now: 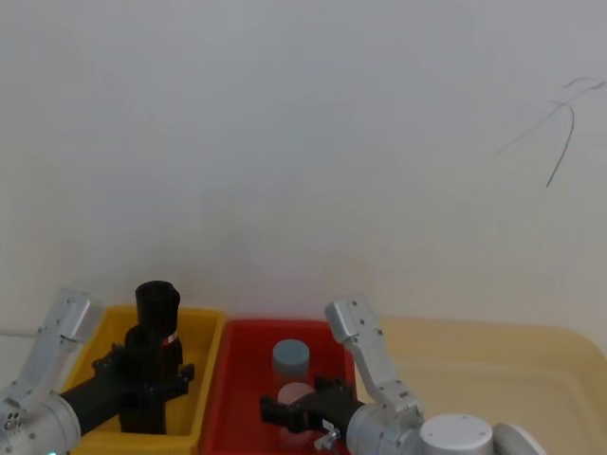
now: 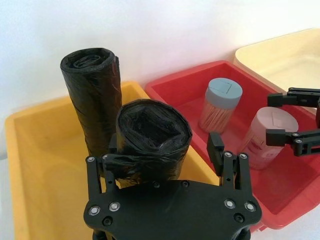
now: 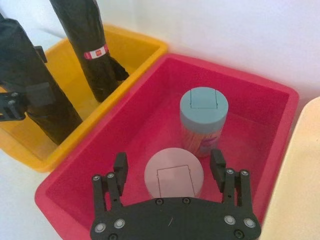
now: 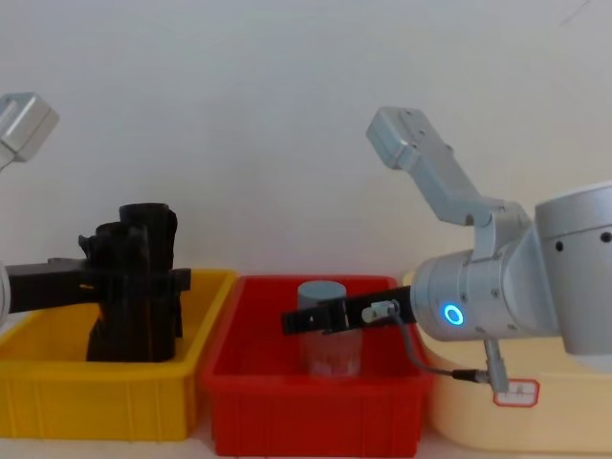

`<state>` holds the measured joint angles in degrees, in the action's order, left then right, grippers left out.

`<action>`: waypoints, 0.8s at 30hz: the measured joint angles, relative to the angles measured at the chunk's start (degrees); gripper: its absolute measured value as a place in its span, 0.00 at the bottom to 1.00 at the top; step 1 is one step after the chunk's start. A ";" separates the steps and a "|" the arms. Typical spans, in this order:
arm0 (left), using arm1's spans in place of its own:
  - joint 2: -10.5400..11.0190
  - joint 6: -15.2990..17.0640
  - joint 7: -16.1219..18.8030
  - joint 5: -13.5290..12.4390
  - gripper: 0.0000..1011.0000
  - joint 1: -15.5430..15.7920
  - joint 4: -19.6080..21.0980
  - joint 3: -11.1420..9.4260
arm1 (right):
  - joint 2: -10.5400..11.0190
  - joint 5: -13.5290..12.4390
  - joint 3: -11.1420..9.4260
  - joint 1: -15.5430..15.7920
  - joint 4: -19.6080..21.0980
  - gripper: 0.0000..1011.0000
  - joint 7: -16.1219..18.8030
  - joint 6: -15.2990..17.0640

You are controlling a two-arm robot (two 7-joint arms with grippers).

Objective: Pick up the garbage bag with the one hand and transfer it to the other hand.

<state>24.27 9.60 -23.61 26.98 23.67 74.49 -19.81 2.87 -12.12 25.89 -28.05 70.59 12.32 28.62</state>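
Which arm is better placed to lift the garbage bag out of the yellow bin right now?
Left. The left pincer, open, straddles the garbage bag in the yellow bin; the right pincer hangs open over a pink-lidded jar in the red bin.

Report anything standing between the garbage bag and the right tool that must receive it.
The garbage bag stands in the yellow bin, inside the open left tool. The walls of that bin and of the red bin rise between it and the right tool; above their rims nothing visible blocks the way.
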 joint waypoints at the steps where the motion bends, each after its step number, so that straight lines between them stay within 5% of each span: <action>1: -0.02 0.00 -0.01 -0.02 0.99 0.01 -0.05 0.00 | -0.01 0.06 0.02 -0.07 -0.20 0.99 0.03 0.00; 24: -0.36 0.55 0.18 -0.50 0.99 -0.55 -0.34 0.31 | -0.43 1.58 0.02 -0.61 -2.20 0.99 0.70 -0.11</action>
<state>23.91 10.15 -23.42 26.48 23.12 74.15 -19.50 2.44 -10.53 25.91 -28.66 68.40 13.02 28.51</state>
